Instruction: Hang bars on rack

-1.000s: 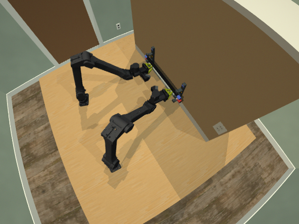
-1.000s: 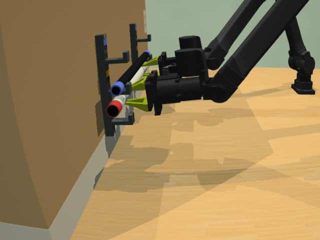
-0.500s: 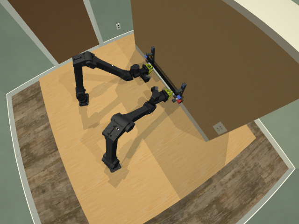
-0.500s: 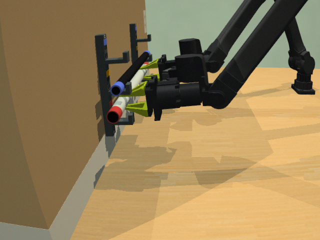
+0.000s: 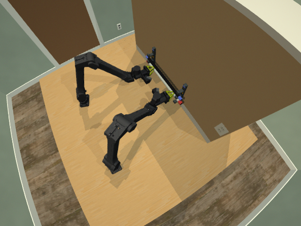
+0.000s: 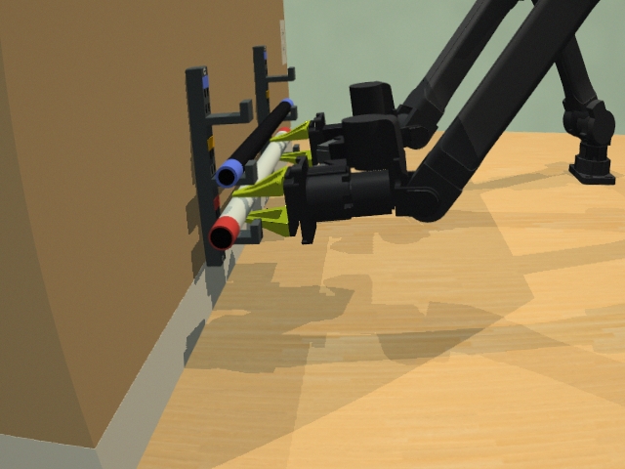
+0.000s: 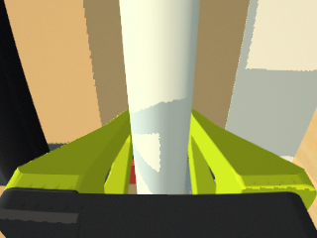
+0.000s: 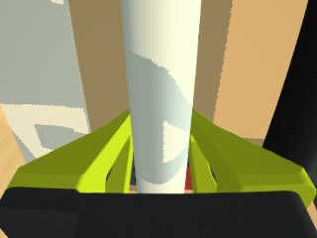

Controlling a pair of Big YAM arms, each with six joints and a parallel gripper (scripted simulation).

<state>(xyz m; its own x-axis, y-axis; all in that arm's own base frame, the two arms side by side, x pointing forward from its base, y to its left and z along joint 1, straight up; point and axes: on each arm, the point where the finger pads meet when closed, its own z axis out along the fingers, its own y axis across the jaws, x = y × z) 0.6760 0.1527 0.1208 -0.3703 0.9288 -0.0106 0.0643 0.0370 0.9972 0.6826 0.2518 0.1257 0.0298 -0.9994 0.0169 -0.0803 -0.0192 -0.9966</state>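
Observation:
The white bar [image 5: 162,79] [image 6: 270,158] [image 7: 160,59] [image 8: 160,30] with red ends is level with the bottom rack arms, behind their upturned tips; whether it touches them I cannot tell. My left gripper [image 5: 153,70] [image 6: 241,205] is shut on it, the nearer one in the exterior view. My right gripper [image 5: 172,95] [image 6: 276,149] is shut on its other half. The black bar [image 5: 164,76] [image 6: 259,132] [image 7: 15,109] [image 8: 292,99] with blue ends lies on the middle arms, under yellow labels [image 6: 211,143]. Blue labels [image 6: 204,81] mark the top arms, red labels [image 6: 216,202] the bottom ones.
The rack's uprights [image 6: 195,126] stand against the brown wall [image 5: 206,60] [image 6: 126,151]. The top pair of rack arms [image 6: 226,118] bears no bar. The black bar is close above the white bar and my grippers' upper fingers. The floor [image 5: 146,175] [image 6: 403,404] lies below.

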